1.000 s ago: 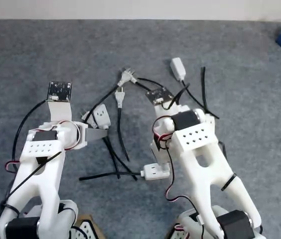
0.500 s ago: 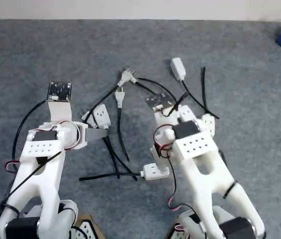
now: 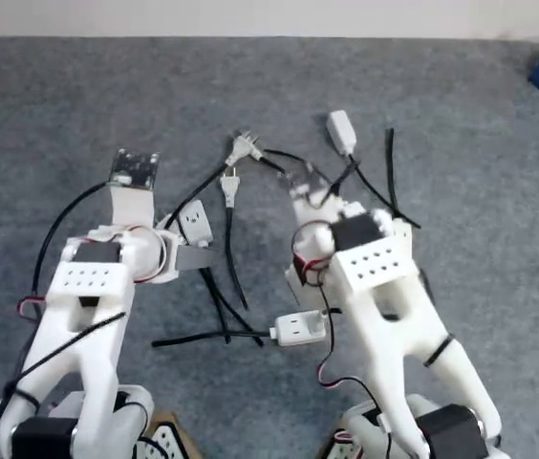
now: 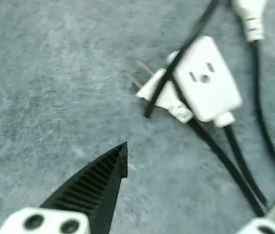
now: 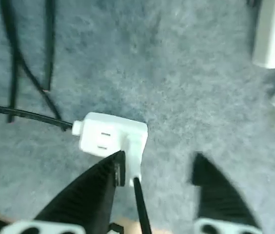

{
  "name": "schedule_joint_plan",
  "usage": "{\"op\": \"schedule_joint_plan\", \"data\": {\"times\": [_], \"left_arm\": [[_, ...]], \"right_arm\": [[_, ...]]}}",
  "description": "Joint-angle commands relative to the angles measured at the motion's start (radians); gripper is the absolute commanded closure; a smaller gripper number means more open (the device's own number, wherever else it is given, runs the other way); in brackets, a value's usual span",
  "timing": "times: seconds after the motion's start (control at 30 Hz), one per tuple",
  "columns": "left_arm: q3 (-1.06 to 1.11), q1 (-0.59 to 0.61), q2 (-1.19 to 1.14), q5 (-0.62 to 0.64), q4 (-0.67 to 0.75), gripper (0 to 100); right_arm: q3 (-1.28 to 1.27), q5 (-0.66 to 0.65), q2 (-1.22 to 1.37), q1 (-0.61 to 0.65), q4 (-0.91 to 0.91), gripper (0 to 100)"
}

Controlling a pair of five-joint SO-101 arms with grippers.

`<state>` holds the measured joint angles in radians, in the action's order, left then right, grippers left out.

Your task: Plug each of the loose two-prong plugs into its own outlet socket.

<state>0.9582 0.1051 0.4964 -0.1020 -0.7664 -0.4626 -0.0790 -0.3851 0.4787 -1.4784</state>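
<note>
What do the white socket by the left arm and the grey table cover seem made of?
The socket: probably moulded plastic, smooth white shell with a faint sheen. The table cover: looks like felt or short carpet, matte, mottled and fuzzy.

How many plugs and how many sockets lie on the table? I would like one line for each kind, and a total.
Plugs: 4
Sockets with slots showing: 2
White blocks on cords, face unclear, maybe sockets too: 2
Total: 8
</note>
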Motion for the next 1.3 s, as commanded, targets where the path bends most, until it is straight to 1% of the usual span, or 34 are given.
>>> {"op": "schedule_joint_plan", "data": {"times": [0.0, 0.1, 0.13, 0.17, 0.23, 0.3, 0.37, 0.4, 0.43, 0.57, 0.7, 0.77, 0.8, 0.87, 0.93, 1.03, 1.07, 1.2, 1.27], "left_arm": [[-0.105, -0.061, 0.01, -0.008, -0.133, 53], [-0.105, -0.062, 0.005, -0.008, -0.144, 53], [-0.105, -0.061, 0.007, -0.006, -0.146, 53], [-0.105, -0.061, 0.012, -0.005, -0.146, 53], [-0.108, -0.068, 0.012, -0.002, -0.146, 53], [-0.108, -0.088, 0.012, 0.015, -0.146, 53], [-0.116, -0.147, 0.008, 0.014, -0.161, 53], [-0.128, -0.194, 0.008, 0.012, -0.175, 53], [-0.15, -0.245, 0.008, 0.012, -0.203, 53], [-0.311, -0.437, 0.004, 0.018, -0.356, 53], [-0.481, -0.561, 0.001, 0.011, -0.565, 53], [-0.515, -0.619, -0.021, 0.002, -0.637, 53], [-0.518, -0.645, -0.042, -0.023, -0.657, 54], [-0.516, -0.696, -0.11, -0.043, -0.66, 59], [-0.535, -0.736, -0.206, -0.044, -0.66, 67], [-0.621, -0.782, -0.374, -0.046, -0.66, 77], [-0.657, -0.799, -0.43, -0.046, -0.66, 78], [-0.8, -0.862, -0.662, -0.046, -0.666, 77], [-0.846, -0.888, -0.76, -0.044, -0.667, 77]], "right_arm": [[0.292, -0.008, -0.016, 0.005, -0.108, 54.9], [0.526, -0.008, -0.015, 0.001, -0.222, 54.7], [0.602, -0.005, -0.015, -0.012, -0.257, 54.7], [0.67, 0.0, -0.015, -0.05, -0.283, 54.7], [0.759, 0.003, -0.016, -0.176, -0.286, 54.7], [0.757, 0.032, -0.015, -0.355, -0.278, 54.7], [0.687, 0.034, -0.007, -0.507, -0.237, 54.7], [0.631, 0.034, -0.005, -0.562, -0.208, 54.7], [0.567, 0.031, -0.002, -0.59, -0.173, 54.7], [0.272, -0.011, -0.005, -0.633, 0.019, 54.8], [0.027, -0.044, -0.028, -0.708, 0.186, 54.8], [-0.088, -0.069, -0.035, -0.72, 0.251, 54.8], [-0.143, -0.072, -0.036, -0.722, 0.278, 54.8], [-0.242, -0.072, -0.036, -0.725, 0.338, 54.8], [-0.321, -0.072, -0.036, -0.727, 0.403, 54.8], [-0.4, -0.072, -0.036, -0.736, 0.475, 54.8], [-0.414, -0.072, -0.036, -0.756, 0.487, 54.8], [-0.417, -0.072, -0.036, -0.866, 0.522, 54.8], [-0.418, -0.104, -0.035, -0.905, 0.529, 54.8]]}}
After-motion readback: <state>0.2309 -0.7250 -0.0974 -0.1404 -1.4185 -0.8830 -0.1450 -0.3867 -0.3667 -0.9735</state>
